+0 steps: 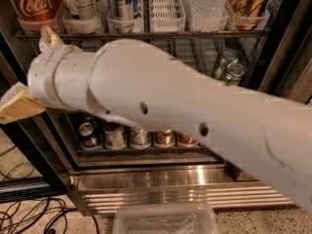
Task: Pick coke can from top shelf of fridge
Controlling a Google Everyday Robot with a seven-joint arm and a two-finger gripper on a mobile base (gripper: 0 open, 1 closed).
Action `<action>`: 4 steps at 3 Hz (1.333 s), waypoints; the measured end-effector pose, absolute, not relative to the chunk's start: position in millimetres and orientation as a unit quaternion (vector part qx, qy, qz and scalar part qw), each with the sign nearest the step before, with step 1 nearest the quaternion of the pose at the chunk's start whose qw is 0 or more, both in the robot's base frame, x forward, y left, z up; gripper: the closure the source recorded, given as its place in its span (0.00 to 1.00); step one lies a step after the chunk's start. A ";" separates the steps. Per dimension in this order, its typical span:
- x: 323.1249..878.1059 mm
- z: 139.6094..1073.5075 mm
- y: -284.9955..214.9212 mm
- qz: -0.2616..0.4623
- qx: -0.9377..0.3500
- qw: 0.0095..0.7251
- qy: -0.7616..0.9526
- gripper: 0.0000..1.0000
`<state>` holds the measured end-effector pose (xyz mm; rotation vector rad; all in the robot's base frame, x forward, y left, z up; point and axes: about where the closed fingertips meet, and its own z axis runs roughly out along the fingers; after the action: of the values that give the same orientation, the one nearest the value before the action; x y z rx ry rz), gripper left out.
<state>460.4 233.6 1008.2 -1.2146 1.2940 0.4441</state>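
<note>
**Approach to the grasp.** The coke can (33, 4) stands in the leftmost lane of the top shelf (161, 33) of the fridge (171, 178), its top cut off by the upper edge of the view. The gripper (24, 74) hangs below the coke can, spread wide and holding nothing. Its upper fingertip (48, 37) lies just below and right of the coke can. The arm (185, 106) hides the racks below and right of the coke can. We judge the step in hand to be the reach. The gripper should rise to the coke can's mid-height, face it squarely, and enter with one jaw on each side. The silver can (78, 4) just right of the coke can leaves little room. We therefore favour a straight, slow entry, closing only once the coke can sits deep between the jaws.
</note>
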 end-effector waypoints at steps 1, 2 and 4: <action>456.8 1023.7 248.5 0.186 -0.470 0.640 0.579 0.00; 461.7 1032.3 249.8 0.169 -0.412 0.666 0.598 0.00; 476.8 1022.3 229.7 0.124 -0.328 0.692 0.631 0.00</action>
<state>476.8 229.7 1022.3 -0.7334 1.4094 0.2778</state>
